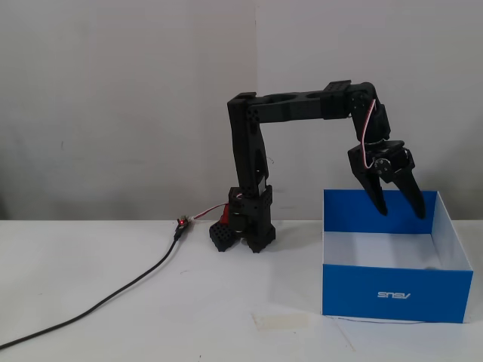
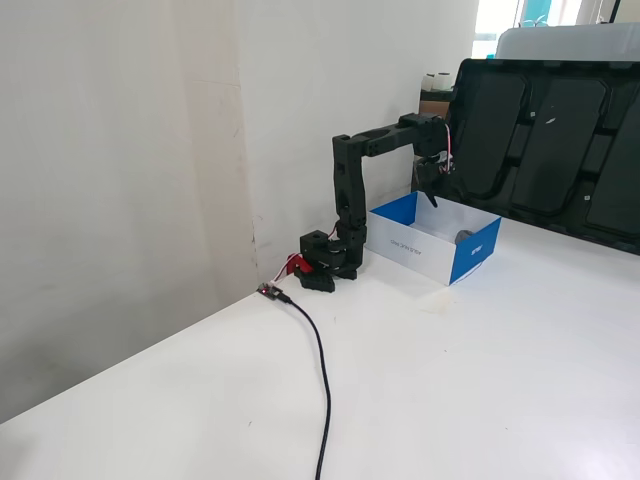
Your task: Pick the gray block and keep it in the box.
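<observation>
In a fixed view facing the box's logo side, your arm rose from its base, which sat on the white table to the left of the box; the forearm reached rightward and bent down so that the gripper hung over the box's open top; its two black fingers were spread wide apart, tips pointing down at about rim height, and nothing was held between them; the box was bright blue outside with a small upside-down white logo and white inside; you could see only the top of the gray block in this view, since the near blue wall hid the near part of the floor of the box; a black cable ran from beside the base away from the box toward the left edge.

In a fixed view from farther off and to one side, the arm stood just left of the box, and the gripper hovered above the box's far corner, too small here for you to judge the jaws; the gray block showed as a small gray shape inside the box, against the near right wall, well below the gripper and clear of it; dark panels stood behind the box.

Judging from this, the placing looked done: the block lay in the box and the jaws were empty; what seemed left was only to draw your arm away from the box.
</observation>
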Robot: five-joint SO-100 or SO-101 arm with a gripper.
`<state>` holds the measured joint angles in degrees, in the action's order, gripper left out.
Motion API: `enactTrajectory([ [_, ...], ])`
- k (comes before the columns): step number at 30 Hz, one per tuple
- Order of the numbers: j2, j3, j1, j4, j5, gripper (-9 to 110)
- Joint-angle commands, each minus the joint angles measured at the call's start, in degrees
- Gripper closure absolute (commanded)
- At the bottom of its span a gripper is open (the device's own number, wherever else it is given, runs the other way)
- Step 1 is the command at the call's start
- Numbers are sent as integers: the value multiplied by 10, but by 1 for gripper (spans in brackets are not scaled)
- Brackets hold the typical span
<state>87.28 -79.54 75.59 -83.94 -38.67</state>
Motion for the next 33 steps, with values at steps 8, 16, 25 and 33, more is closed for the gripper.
enactTrajectory([
  [8, 39, 88, -28, -71, 66, 90],
  [16, 93, 79, -139, -84, 199, 96],
  [25, 113, 69, -337, -85, 368, 96],
  [33, 165, -5, -520, -40, 446, 97],
])
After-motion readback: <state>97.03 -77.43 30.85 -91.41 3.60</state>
